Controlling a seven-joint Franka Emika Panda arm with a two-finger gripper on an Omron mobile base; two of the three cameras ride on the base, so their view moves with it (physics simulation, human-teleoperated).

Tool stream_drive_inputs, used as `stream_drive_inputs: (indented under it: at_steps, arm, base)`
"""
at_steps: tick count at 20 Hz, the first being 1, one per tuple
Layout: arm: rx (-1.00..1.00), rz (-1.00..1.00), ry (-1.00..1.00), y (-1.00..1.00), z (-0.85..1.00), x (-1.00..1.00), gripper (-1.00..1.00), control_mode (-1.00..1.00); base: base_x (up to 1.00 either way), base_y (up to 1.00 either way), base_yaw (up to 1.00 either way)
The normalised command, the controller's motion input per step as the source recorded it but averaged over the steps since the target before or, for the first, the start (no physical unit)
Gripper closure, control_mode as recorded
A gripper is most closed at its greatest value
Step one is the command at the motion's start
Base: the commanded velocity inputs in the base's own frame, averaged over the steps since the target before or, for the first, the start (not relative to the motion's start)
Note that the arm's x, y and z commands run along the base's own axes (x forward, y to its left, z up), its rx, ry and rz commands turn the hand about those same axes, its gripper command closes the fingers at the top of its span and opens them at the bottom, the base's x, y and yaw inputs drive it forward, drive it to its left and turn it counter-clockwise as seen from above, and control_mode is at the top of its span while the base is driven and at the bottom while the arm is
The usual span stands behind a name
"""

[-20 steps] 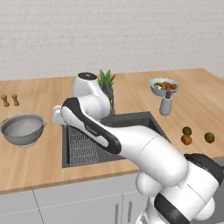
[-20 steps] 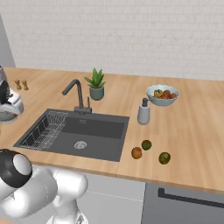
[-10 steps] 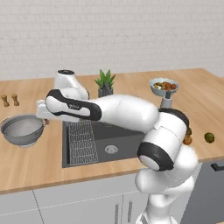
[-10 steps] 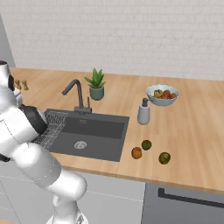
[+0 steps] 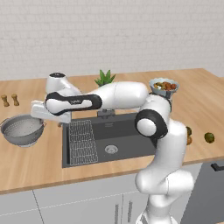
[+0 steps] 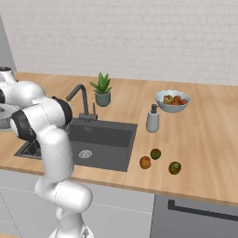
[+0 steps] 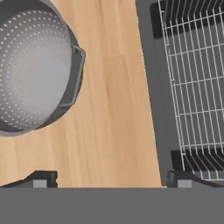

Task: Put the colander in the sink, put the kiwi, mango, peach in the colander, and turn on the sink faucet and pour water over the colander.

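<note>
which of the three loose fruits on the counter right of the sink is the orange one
The peach, the one closest to the sink and the counter's front edge. The other two loose fruits are greenish and lie farther right.

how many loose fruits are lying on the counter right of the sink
3, clustered by the front edge: the peach nearest the sink, a greenish fruit just behind it, another greenish fruit farthest right.
</note>
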Motion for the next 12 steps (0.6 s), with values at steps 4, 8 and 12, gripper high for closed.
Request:
stream_drive_inputs:
  at_steps: [4, 8, 12]
  arm:
    - [0.0, -0.06, 0.05, 0.13, -0.3, 0.22, -1.0, -1.0]
    - [0.0, -0.06, 0.0, 0.13, -0.25, 0.12, -1.0, -1.0]
    - [0.0, -0.02, 0.0, 0.02, -0.34, 0.04, -1.0, -1.0]
  base:
    - [0.0, 0.0, 0.0]
    - [0.0, 0.0, 0.0]
    - [0.0, 0.0, 0.0]
